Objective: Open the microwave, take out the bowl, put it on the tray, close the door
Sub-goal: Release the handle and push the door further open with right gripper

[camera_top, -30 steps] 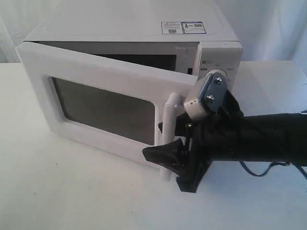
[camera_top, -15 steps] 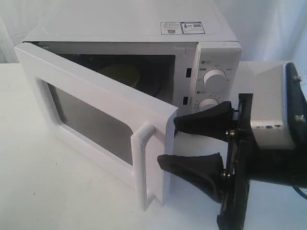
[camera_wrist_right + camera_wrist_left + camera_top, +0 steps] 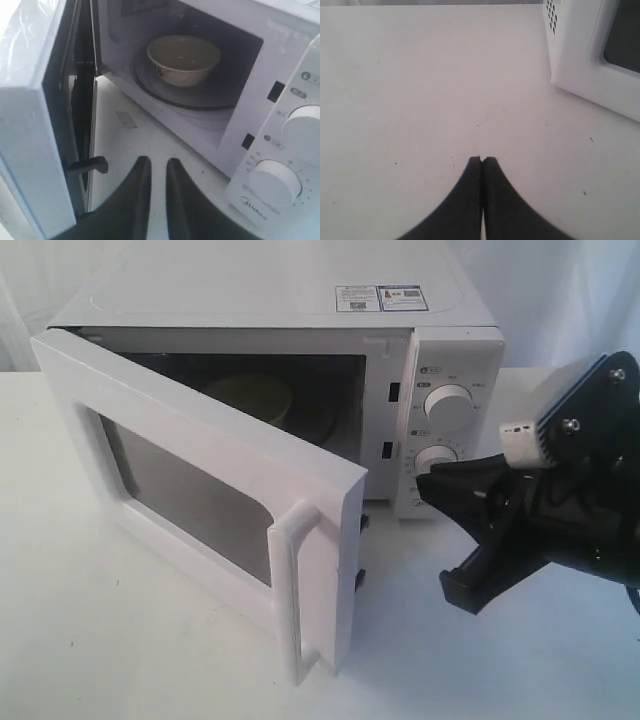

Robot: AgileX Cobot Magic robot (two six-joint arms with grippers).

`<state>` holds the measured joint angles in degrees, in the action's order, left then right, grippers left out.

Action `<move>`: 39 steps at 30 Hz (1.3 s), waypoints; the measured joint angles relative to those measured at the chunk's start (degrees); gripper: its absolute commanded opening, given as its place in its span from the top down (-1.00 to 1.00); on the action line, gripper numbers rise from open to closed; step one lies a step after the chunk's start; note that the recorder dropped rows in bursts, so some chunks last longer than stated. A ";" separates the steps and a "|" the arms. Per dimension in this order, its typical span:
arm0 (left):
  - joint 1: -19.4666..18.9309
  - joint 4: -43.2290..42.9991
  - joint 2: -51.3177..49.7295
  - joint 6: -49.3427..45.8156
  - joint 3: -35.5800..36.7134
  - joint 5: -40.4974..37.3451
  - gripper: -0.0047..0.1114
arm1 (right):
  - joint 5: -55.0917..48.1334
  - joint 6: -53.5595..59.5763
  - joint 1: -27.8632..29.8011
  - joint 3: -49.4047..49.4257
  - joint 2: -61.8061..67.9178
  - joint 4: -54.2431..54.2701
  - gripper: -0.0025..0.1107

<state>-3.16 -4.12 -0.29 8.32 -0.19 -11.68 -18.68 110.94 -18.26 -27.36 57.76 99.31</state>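
Cream bowl (image 3: 183, 59) upright on the glass turntable (image 3: 200, 97) inside the microwave (image 3: 270, 290), set back in the cavity. Shown whole from above in the right wrist view, faint pattern on the outer wall. In the exterior view, only the upper part visible over the top edge of the door (image 3: 200, 490).

Door swung well open, hinged at the left of the exterior view, white bar handle (image 3: 295, 605) at its free end. Two round dials (image 3: 450, 400) on the panel beside the cavity, stickers (image 3: 385, 298) on top.

Right hand (image 3: 425, 485) low in front of the dial panel, apart from the door and handle, pointed toward the opening and touching nothing. Fingers (image 3: 142, 200) drawn almost together with only a thin slit between them, nothing in the grip.

Left hand (image 3: 482, 159) seen only in its own wrist view. Fingertips pressed together, empty, above the bare white table (image 3: 420, 75), with a vented corner of the microwave nearby.
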 measured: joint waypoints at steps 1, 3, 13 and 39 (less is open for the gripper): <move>0.00 0.00 0.00 0.00 0.00 0.00 0.92 | -0.13 0.00 0.00 -0.14 0.71 0.10 0.96; 0.00 0.00 0.00 0.00 0.00 0.00 0.92 | -1.10 0.00 0.00 -0.96 2.76 0.24 0.96; 0.00 0.00 0.00 0.00 0.00 0.00 0.92 | -9.53 -0.11 0.00 -6.46 12.12 0.68 0.96; 0.00 0.00 0.00 0.00 0.00 0.00 0.92 | -35.80 -1.53 0.00 -6.64 15.07 0.57 0.96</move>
<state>-3.16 -4.12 -0.29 8.32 -0.19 -11.68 -54.48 109.42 -18.26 -34.00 72.83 99.88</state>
